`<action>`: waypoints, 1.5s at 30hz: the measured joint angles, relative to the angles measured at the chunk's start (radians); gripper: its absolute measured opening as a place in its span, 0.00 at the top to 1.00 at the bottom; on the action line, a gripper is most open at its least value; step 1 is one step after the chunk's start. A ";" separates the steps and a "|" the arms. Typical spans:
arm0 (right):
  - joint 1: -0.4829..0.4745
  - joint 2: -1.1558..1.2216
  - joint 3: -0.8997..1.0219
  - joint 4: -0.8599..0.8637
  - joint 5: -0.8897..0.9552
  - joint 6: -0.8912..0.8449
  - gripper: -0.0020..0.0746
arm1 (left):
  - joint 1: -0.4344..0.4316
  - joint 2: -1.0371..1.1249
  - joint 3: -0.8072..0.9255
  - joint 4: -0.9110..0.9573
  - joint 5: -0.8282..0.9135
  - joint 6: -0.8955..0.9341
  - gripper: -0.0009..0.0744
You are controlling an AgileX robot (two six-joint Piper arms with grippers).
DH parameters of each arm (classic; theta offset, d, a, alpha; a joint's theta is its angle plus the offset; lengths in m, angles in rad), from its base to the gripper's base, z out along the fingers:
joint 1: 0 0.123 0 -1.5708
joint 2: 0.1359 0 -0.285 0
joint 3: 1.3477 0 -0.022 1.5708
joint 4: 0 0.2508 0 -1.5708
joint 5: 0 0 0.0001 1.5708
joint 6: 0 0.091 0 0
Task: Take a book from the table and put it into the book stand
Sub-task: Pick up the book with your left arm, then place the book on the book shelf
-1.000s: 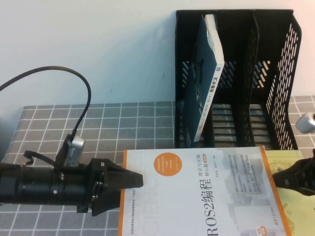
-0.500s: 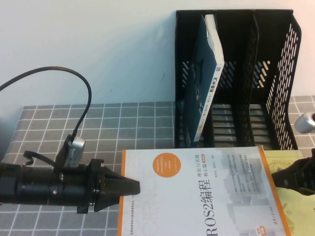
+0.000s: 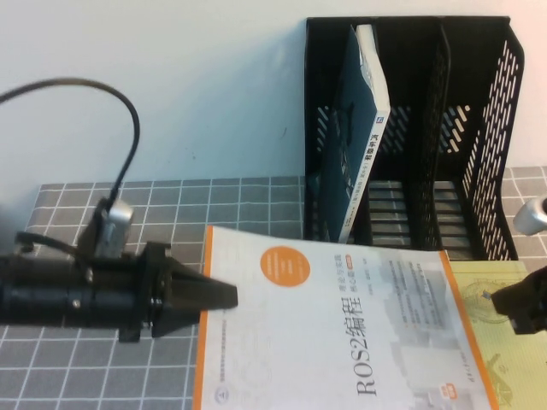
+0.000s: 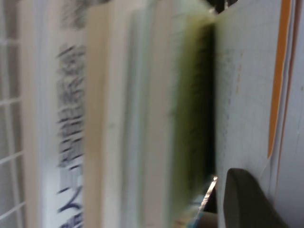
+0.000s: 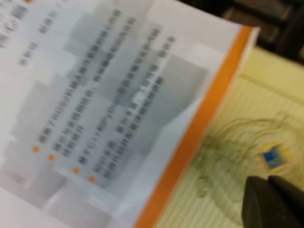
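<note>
Now the left gripper fingers clamp the white book's edge; right gripper fingers together beside it; stand awaits.

A plain, pale wall fills the upper part of the high view, evenly lit and faintly bluish, with no marks or fittings on it. Below it runs the bench, covered in a dark grey surface ruled into small squares by thin white lines, like tiling. The wall meets the bench along a straight horizontal edge, and soft shadows fall on the grid near the front.
</note>
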State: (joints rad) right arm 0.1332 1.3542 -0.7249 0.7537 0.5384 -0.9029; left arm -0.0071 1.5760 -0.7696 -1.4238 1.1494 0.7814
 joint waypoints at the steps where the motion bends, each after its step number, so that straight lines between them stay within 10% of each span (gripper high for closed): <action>1: 0.000 -0.008 -0.006 -0.019 -0.005 0.010 0.98 | 0.000 -0.022 -0.018 0.011 0.000 -0.025 0.84; 14: -0.017 -0.077 -0.054 -0.131 -0.065 0.089 0.98 | -0.172 -0.134 -0.602 0.327 -0.055 -0.412 0.84; 26: -0.425 -0.258 -0.063 -0.161 -0.057 0.214 0.98 | -0.415 0.021 -1.103 0.590 -0.125 -0.736 0.84; 45: -0.457 -0.298 -0.063 0.021 -0.007 0.120 0.98 | -0.458 0.211 -1.262 1.042 -0.173 -1.059 0.84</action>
State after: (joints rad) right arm -0.3241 1.0566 -0.7877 0.7746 0.5310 -0.7827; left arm -0.4653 1.7867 -2.0315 -0.3814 0.9766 -0.2780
